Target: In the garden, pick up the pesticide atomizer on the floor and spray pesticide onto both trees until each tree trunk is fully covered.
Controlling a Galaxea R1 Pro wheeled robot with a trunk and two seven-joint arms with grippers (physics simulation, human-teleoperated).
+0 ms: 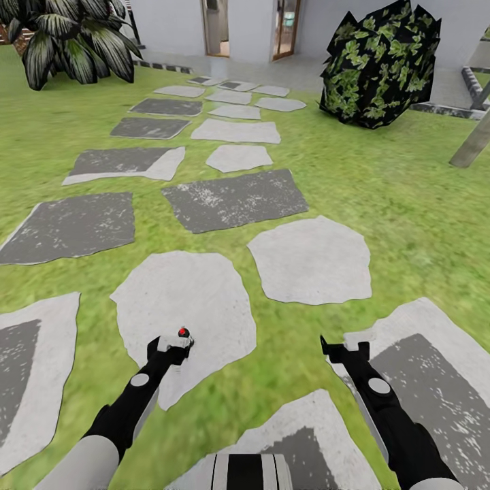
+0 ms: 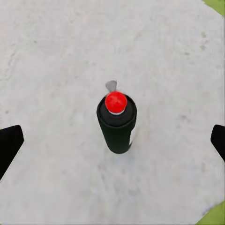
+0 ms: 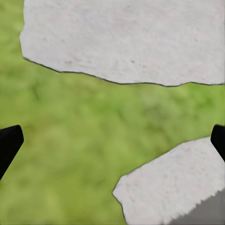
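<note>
The pesticide atomizer [image 2: 117, 129], a black can with a red knob on top, stands upright on a pale stepping stone [image 2: 56, 56]. In the head view only its red top [image 1: 182, 332] peeks out beside my left gripper [image 1: 170, 346]. That gripper [image 2: 114, 143] hovers over the can, open, with the can centred between its wide-apart fingertips and untouched. My right gripper [image 1: 345, 348] is open over grass [image 3: 93, 122] and holds nothing. A leaning beige-grey tree trunk [image 1: 471, 144] shows at the far right, near jagged dark green foliage [image 1: 381, 64].
Pale and dark grey stepping stones [image 1: 235, 199] run across the lawn toward a white house [image 1: 252, 27] with open doorways. A small palm [image 1: 75, 41] stands at the far left. A stone edge [image 3: 173, 187] lies under the right gripper.
</note>
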